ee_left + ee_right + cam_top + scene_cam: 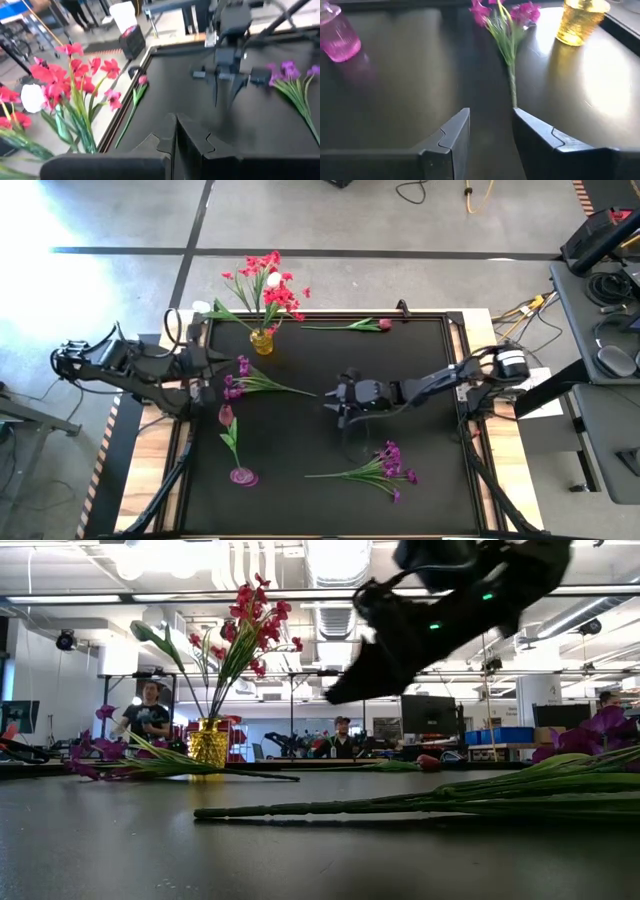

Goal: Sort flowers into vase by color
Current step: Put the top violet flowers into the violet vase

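A yellow vase (262, 341) at the mat's far left holds red blooms (272, 288) and a white bud (273, 279). A pink vase (243, 476) near the front left holds one pink bud (226, 416). A purple sprig (252, 384) lies on the mat, its stem end (513, 100) just ahead of my right gripper (330, 400), which hovers open above the mat and touches nothing. A second purple sprig (382, 466) lies at the near right. A red-pink flower (360, 325) lies along the far edge. My left gripper (208, 364) is shut and empty at the left edge.
The black mat (300, 440) has a raised frame around it. Both vases stand on its left half, with a purple sprig between them and bare mat around the centre. People and benches show in the room behind the table.
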Robot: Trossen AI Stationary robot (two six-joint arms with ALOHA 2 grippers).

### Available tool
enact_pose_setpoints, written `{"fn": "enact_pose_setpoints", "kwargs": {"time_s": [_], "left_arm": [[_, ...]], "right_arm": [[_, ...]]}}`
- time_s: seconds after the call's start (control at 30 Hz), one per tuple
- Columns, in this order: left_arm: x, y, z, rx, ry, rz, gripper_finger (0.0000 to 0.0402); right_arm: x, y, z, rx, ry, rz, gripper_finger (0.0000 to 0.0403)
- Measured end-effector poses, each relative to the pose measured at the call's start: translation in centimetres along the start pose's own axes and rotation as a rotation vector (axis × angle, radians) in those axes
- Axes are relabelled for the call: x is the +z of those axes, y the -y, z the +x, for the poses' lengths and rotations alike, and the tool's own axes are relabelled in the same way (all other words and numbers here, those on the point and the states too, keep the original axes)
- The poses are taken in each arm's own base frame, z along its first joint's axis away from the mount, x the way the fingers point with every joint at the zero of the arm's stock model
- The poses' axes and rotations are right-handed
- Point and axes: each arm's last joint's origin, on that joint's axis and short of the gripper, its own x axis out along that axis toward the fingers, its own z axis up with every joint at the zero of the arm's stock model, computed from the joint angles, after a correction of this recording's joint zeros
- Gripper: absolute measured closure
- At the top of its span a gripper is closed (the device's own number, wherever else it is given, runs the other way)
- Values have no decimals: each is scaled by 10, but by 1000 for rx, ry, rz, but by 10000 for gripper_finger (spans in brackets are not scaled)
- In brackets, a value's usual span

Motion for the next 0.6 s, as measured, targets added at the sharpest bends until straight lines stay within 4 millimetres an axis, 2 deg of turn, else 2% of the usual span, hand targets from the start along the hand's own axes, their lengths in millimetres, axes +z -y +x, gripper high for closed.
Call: {"fn": "enact_pose_setpoints", "kwargs": {"time_s": [0.13,0.27,0.47,0.6], "left_arm": [[-17,6,8,-6,67,3,402],[-35,7,9,-1,169,-14,402],[-54,0,-4,4,337,-73,402],[-64,-6,-14,-11,402,-108,402]], "right_arm": [[8,6,32,-11,-10,-41,264],[24,10,68,-19,-32,-43,241],[44,17,121,-3,-159,-70,197],[56,24,152,9,-215,-62,183]]}}
